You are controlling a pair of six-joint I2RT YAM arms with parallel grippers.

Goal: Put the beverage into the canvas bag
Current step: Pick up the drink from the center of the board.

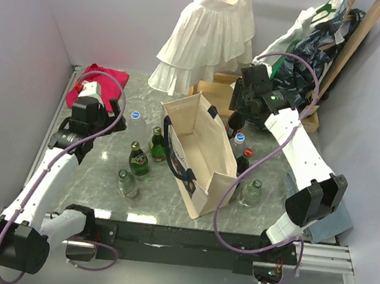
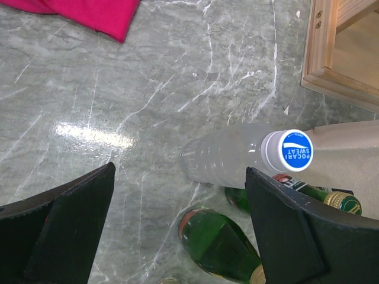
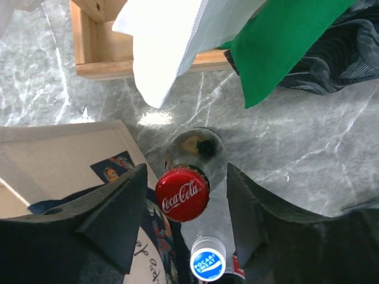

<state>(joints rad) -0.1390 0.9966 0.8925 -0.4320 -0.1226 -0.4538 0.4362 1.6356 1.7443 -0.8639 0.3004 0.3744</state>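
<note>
Now: right gripper straddles Coca-Cola bottle beside the canvas bag

The canvas bag [image 1: 203, 175] stands upright on the marble table [image 1: 104, 166] with its mouth open and its dark handles hanging over the rim. Just beside the bag's right wall, near its far end, stands a dark Coca-Cola bottle [image 3: 182, 194] with a red cap. The right gripper [image 3: 186, 171] hangs directly over this bottle with its fingers [image 3: 118, 213] spread to either side of the cap. A gap shows on each side, so nothing is pinched. A Pocari Sweat bottle [image 3: 207, 263] stands just nearer along the same wall of the bag.

On the bag's left side the left gripper [image 2: 179, 171] hovers over bare marble with its fingers [image 2: 77, 219] spread wide and holding nothing. A second Pocari Sweat bottle [image 2: 237, 157] stands near the bag on that side, and green glass bottles [image 1: 138, 161] stand upright just beside the bag's left wall.

Behind the bag a white ruffled skirt [image 1: 206, 37] hangs above a wooden frame [image 1: 214, 89]. A pink cloth [image 1: 104, 79] lies well away to the bag's far left.
</note>
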